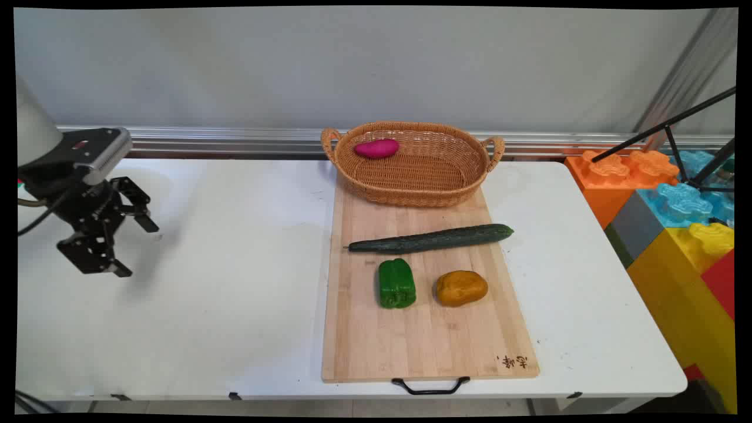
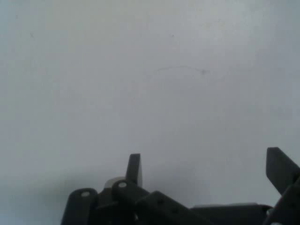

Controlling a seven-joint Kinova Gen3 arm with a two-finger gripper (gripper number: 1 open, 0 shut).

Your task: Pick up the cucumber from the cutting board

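Nearest the camera, a black wire handle is fixed to the near edge of a pale wooden board. On the board, a glossy, blocky green pepper is set just beside a rounded ochre potato. A long dark cucumber is laid behind them. A woven oval basket is stood at the far end, with a smooth magenta yam held inside. The gripper is poised over bare white table, well apart from the board, holding nothing. Its fingers are spread wide.
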